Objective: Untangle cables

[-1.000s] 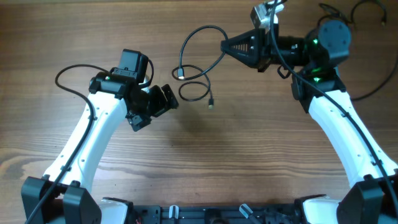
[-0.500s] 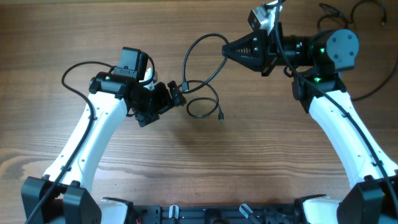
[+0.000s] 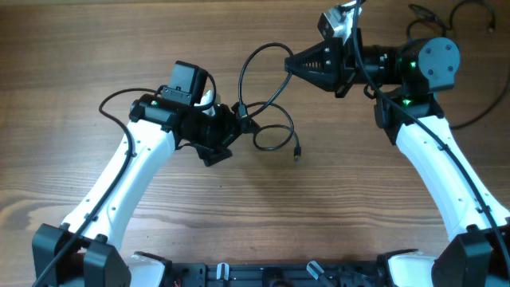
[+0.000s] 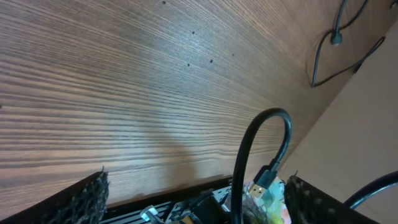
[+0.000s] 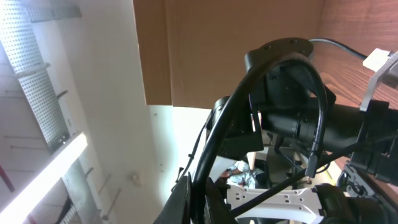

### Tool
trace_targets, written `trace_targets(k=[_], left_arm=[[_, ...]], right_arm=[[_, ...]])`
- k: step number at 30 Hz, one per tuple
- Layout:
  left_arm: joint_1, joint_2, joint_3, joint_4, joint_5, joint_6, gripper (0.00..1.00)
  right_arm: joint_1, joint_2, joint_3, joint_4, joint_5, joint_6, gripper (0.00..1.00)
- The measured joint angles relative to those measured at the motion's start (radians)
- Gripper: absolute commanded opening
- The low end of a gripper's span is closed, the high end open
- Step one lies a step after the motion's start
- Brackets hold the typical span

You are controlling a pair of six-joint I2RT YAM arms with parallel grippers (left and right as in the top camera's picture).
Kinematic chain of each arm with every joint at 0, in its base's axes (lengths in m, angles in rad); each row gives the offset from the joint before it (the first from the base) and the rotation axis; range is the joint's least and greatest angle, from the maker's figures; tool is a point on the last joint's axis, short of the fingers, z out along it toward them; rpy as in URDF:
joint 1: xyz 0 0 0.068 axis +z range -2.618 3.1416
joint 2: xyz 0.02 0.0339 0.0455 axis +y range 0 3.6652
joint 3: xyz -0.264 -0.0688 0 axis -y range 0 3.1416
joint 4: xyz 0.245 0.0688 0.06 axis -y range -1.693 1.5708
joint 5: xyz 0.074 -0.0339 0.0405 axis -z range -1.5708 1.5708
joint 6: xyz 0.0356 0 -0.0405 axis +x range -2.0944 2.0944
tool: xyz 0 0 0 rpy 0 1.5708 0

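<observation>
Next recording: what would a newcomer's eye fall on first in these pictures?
A thin black cable loops across the upper middle of the wooden table, strung between the two arms. The right gripper pinches it at upper right. The left gripper sits at the loops just left of centre, with its fingers spread around the cable. A loose plug hangs above the wood right of the lower loop.

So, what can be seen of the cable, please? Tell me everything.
The cable is thin, black, flexible, rubbery-looking. The right gripper pinches it mid-length. One strand arcs over to a plug between the open left gripper's fingers; the other drops into a loop above the table, ending in a small plug.
</observation>
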Motion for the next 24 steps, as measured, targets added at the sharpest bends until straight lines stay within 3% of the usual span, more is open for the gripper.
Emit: trace_targets(k=[4, 7, 10, 11, 16, 19, 21, 24], left_arm=[[0.0, 0.037, 0.0, 0.04, 0.0, -0.057, 0.85], [0.0, 0.071, 0.0, 0.054, 0.03, -0.077, 0.73], [-0.001, 0.076, 0.0, 0.056, 0.056, -0.087, 0.42], [-0.001, 0.076, 0.0, 0.057, 0.058, -0.089, 0.36], [-0.001, 0.076, 0.0, 0.063, 0.065, -0.091, 0.33], [-0.001, 0.076, 0.0, 0.063, 0.085, -0.091, 0.24], [-0.001, 0.076, 0.0, 0.067, 0.09, -0.091, 0.12], [-0.001, 0.076, 0.0, 0.071, 0.08, -0.091, 0.08]], right_arm=[[0.0, 0.0, 0.0, 0.0, 0.021, 0.035, 0.04], [0.0, 0.0, 0.0, 0.0, 0.035, 0.044, 0.04], [0.0, 0.0, 0.0, 0.0, 0.051, 0.044, 0.04], [0.0, 0.0, 0.0, 0.0, 0.052, 0.044, 0.04], [0.0, 0.0, 0.0, 0.0, 0.058, 0.044, 0.04], [0.0, 0.0, 0.0, 0.0, 0.058, 0.044, 0.04], [0.0, 0.0, 0.0, 0.0, 0.058, 0.044, 0.04], [0.0, 0.0, 0.0, -0.001, 0.058, 0.041, 0.04]])
